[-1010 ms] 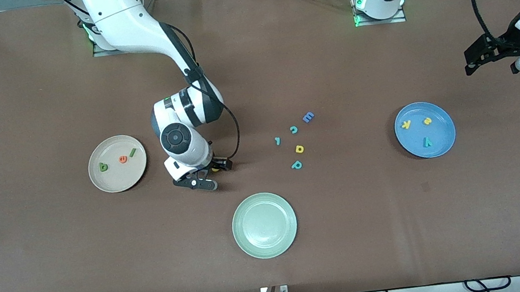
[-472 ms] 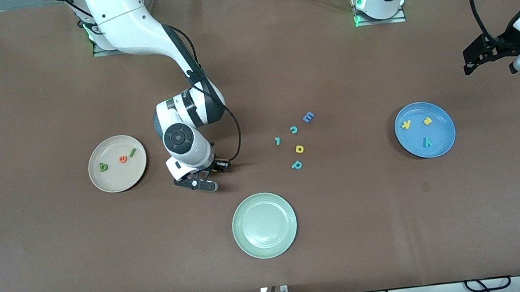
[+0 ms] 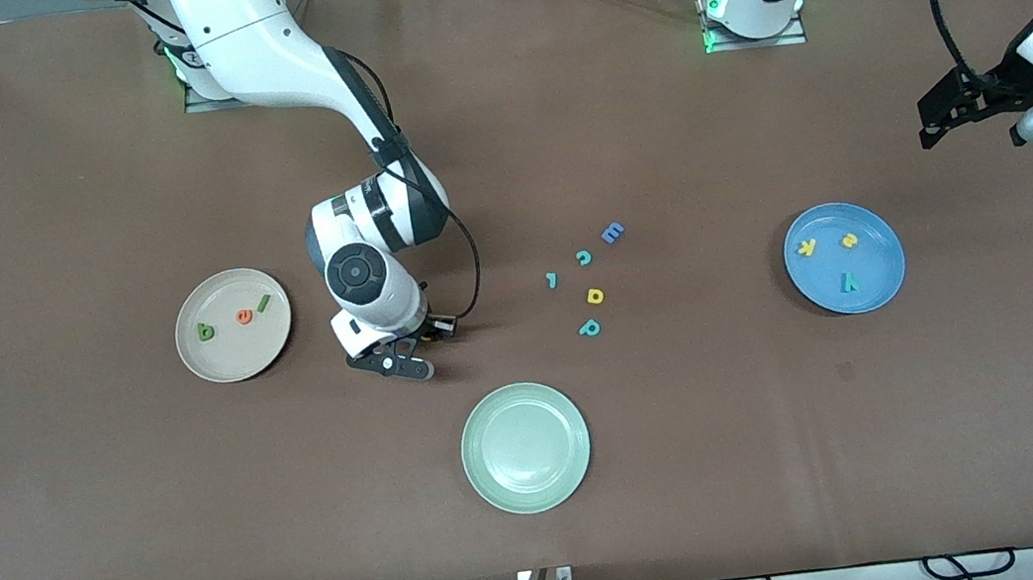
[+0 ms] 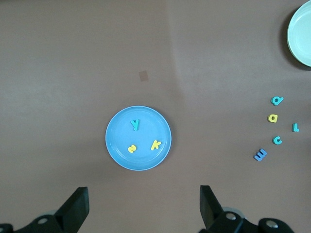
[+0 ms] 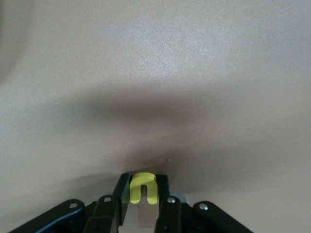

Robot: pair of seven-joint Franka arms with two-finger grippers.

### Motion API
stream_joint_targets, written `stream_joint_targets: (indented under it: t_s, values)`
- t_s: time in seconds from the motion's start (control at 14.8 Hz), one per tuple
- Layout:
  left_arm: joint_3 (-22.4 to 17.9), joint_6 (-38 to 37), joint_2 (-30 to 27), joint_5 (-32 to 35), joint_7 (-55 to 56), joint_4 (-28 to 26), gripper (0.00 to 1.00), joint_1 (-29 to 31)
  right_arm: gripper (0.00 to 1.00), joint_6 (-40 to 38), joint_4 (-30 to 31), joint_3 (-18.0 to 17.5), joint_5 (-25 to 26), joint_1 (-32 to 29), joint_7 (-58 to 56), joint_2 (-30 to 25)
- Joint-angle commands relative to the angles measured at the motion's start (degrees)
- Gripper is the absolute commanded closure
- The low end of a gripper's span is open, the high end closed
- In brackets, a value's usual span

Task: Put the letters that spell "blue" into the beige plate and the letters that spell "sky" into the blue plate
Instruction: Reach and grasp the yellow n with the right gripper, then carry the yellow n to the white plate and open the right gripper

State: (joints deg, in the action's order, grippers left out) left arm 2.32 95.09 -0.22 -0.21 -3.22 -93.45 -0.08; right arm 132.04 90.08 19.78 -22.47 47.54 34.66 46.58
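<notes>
My right gripper [image 3: 423, 337] is down at the table between the beige plate [image 3: 227, 363] and the pale green plate. Its fingers are shut on the yellow u [image 5: 143, 188], which sits upside down between them in the right wrist view, right gripper [image 5: 143, 183]. The beige plate holds the green b [image 3: 206, 331], the orange e [image 3: 245, 316] and the dark-green l [image 3: 263, 303]. The blue plate [image 3: 877, 262] holds the yellow k [image 3: 807, 247], the yellow s [image 3: 849, 239] and the teal y [image 3: 848, 283]. My left gripper [image 3: 938, 120] hangs open over bare table beside the blue plate [image 4: 116, 141], left gripper [image 4: 143, 206].
A pale green plate [image 3: 525, 447] lies near the front camera at mid-table. Loose letters lie between the two plates: a blue E [image 3: 612, 233], a teal c [image 3: 583, 258], a small teal piece [image 3: 552, 279], a yellow closed-loop letter [image 3: 594, 296] and a teal p [image 3: 589, 327].
The right gripper's fingers have closed in onto the yellow u at the table. The left arm has hardly moved.
</notes>
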Motion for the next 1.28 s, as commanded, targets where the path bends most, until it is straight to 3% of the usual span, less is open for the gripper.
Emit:
stream_joint_targets:
  t_s: [0.0,0.34,0.74,0.94,1.21]
  values:
    - [0.14,-1.13,-0.22,-1.11,0.41,0.81,0.0,-0.09,0.8,-0.82,-0.69,0.26,0.32,0.09,0.76,0.0]
    - [0.05,-1.13,-0.22,-1.11,0.41,0.81,0.0,-0.09,0.86,-3.79,-0.61,0.7,1.19,-1.04,-0.2,-1.31]
    - [0.14,-1.13,-0.22,-1.11,0.41,0.81,0.0,-0.09,0.86,-21.28,2.8,10.7,1.11,-0.7,-18.96,-7.55]
    - [0.05,-1.13,-0.22,-1.11,0.41,0.81,0.0,-0.09,0.86,-22.26,10.09,15.45,1.11,-0.87,-29.79,-12.03]
    - [0.14,-1.13,-0.22,-1.11,0.41,0.81,0.0,-0.09,0.86,-22.26,15.99,21.35,1.11,-0.87,-42.37,-12.83]
